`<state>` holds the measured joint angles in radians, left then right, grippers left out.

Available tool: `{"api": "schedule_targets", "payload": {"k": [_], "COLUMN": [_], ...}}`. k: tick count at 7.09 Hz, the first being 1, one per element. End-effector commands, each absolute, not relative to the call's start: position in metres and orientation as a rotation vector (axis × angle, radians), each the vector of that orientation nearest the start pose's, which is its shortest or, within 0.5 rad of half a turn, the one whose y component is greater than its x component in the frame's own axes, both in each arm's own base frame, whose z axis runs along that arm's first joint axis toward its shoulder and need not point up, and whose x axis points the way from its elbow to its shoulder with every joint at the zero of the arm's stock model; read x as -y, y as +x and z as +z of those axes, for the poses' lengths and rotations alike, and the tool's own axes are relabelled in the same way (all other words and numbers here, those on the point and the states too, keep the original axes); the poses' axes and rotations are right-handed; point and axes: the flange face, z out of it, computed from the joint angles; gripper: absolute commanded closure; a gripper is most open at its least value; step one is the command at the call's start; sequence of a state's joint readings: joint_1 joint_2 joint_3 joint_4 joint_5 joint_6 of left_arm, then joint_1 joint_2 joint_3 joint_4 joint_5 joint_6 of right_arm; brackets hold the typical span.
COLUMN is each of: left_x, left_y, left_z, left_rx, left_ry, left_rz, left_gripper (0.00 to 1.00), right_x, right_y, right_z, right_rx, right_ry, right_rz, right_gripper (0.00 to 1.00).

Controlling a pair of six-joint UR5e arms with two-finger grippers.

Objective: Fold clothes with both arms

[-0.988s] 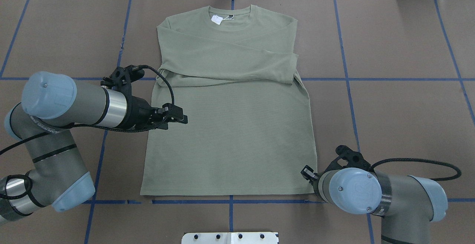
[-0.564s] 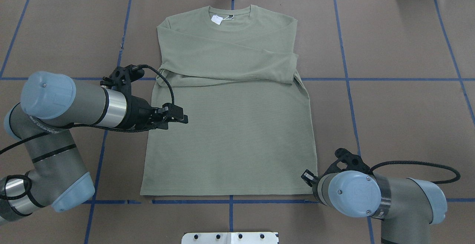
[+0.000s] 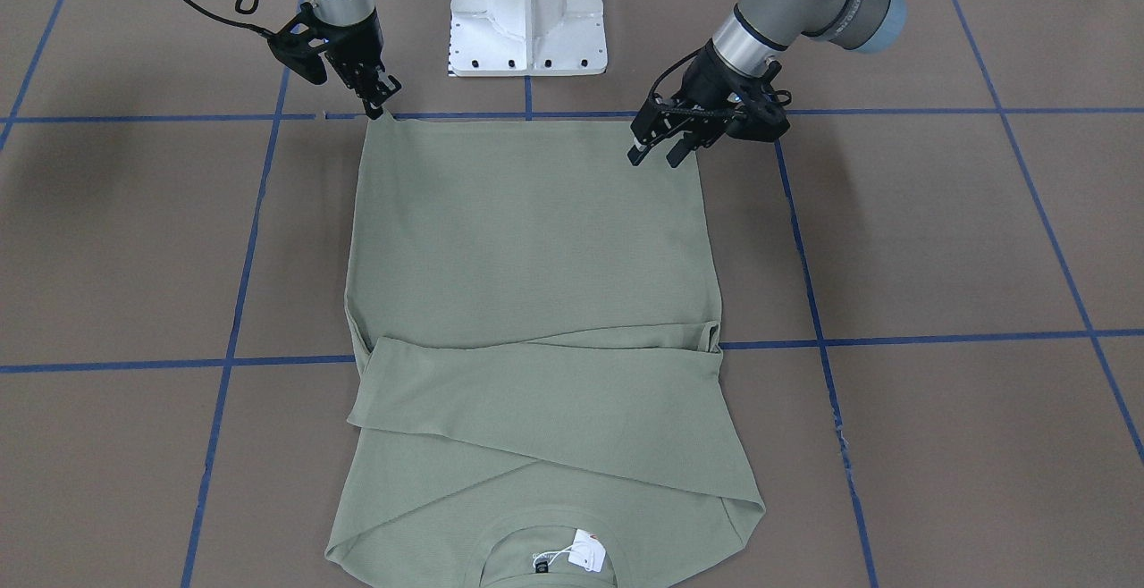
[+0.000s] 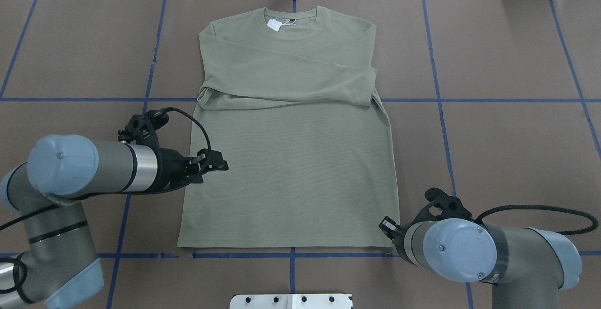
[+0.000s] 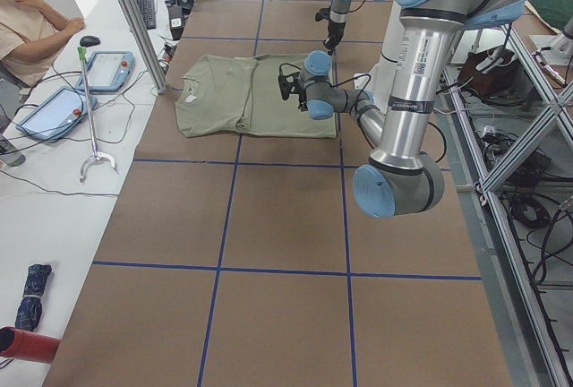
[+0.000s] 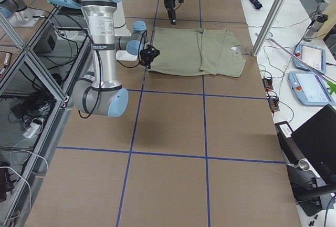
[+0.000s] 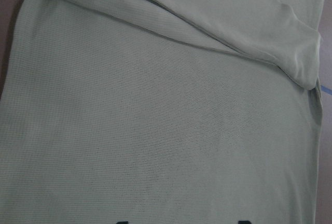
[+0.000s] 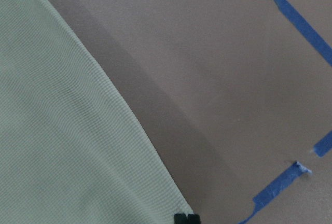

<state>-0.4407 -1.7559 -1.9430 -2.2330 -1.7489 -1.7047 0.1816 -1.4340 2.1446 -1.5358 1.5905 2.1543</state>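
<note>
2 grippers to watch, 1 shirt (image 4: 291, 158) lying flat on the brown table (image 4: 493, 149): collar at the far edge, both sleeves (image 4: 291, 79) crossed over the chest, hem nearest the robot.

Over at the right gripper (image 3: 377, 107): jaws pressed together right on the hem corner, apparently nipping the cloth, though hard to confirm even from the wrist view.

Over at the left gripper (image 3: 653, 157): jaws spread wide, hanging above the shirt's other side, touching nothing.

Trouble ahead, as a judgement:
- Risk 1: a lopsided lift off only 1 held corner, dragging the hem askew and twisting the whole body.
- Risk 2: a landing short of the free hem corner, catching the side edge instead and setting a crooked crease.
- Risk 3: too shallow a bite, taking just the top layer or nothing, leaving the back of the shirt behind.
- Risk 4: a quick swing, shaking those unpinned sleeves loose.

As for writing: white tag (image 3: 585, 554) on a string at the collar, nothing legible. Small print on the left arm (image 5: 412, 73) in the left side view, too tiny to read. No brand spotted on the cloth.
</note>
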Motion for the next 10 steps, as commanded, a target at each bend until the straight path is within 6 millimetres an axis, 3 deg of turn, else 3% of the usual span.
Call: {"api": "schedule_targets", "payload": {"k": [1, 3, 4, 7, 8, 10], "left_x": [0.283, 0.252, 0.228, 0.216, 0.216, 0.216], "left_y": [0.427, 0.446, 0.462, 0.473, 0.476, 0.476], "left_z": [0.348, 0.358, 0.363, 0.365, 0.362, 0.364], "left_rx": [-1.104, -0.966, -0.947, -0.939, -0.944, -0.939], "left_ry": [0.037, 0.028, -0.017, -0.032, -0.034, -0.033], "left_rz": [-0.423, -0.437, -0.431, -0.412, -0.41, -0.411], "left_gripper": [0.24, 0.24, 0.25, 0.28, 0.36, 1.0], "right_x": [0.213, 0.213, 0.212, 0.211, 0.21, 0.21], "right_y": [-0.457, -0.455, -0.456, -0.456, -0.457, -0.456], "right_z": [0.332, 0.337, 0.338, 0.338, 0.338, 0.337], "right_rx": [0.733, 0.723, 0.72, 0.72, 0.719, 0.722], "right_ry": [-0.172, -0.168, -0.167, -0.168, -0.169, -0.17], "right_rz": [0.714, 0.714, 0.711, 0.708, 0.707, 0.707], "right_gripper": [1.0, 1.0, 1.0, 1.0, 1.0, 1.0]}}
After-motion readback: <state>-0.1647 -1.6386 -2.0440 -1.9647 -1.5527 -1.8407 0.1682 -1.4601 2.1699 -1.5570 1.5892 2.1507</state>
